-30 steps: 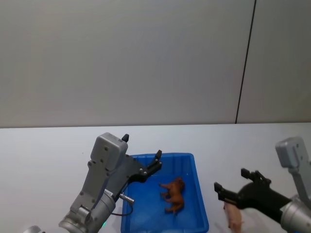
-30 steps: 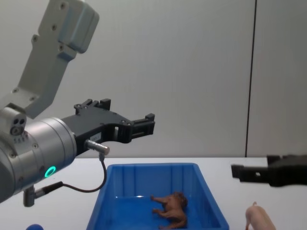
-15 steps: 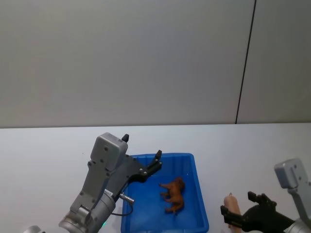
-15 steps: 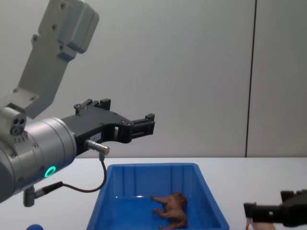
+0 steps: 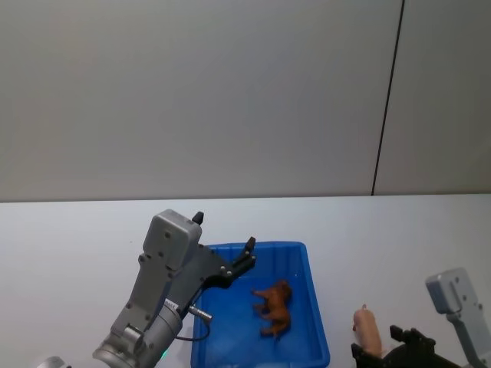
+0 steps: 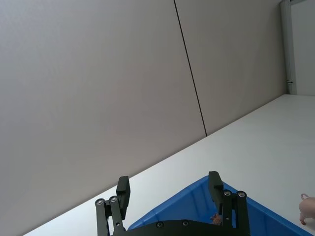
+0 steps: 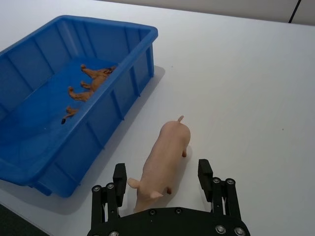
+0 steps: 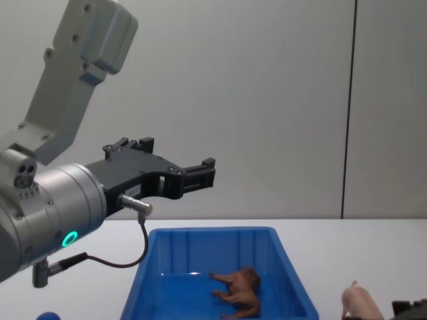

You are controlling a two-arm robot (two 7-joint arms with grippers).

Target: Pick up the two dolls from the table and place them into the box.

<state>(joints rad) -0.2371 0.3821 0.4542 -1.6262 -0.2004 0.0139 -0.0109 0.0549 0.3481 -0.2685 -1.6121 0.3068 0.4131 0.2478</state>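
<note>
Status: pale pink plastic pig figure is standing upright on the plain white tabletop, just beside the right-hand wall of the bright blue rectangular plastic bin but not touching it. Its curly tail is pointing away from the robot and its head is pointing back toward the robot.

Right gripper is sitting low at the tabletop, right at the pig's head end. Its jaws are standing wide apart, one on each side of the pig. They are straddling it, not clamping it, and daylight is showing between the pig and the jaw on the side away from the bin. On the bin side the jaw is sitting very close to the pig's ear, and I cannot tell whether it is touching. From the head view, the pig is showing just ahead of the black jaws.

Brown maned plastic lion figure is lying on the bin floor, right of centre, looking tipped onto its side with its legs out.

Left gripper is hovering above the left rear part of the bin, well clear of the rim. Its jaws are standing open and holding nothing.
</note>
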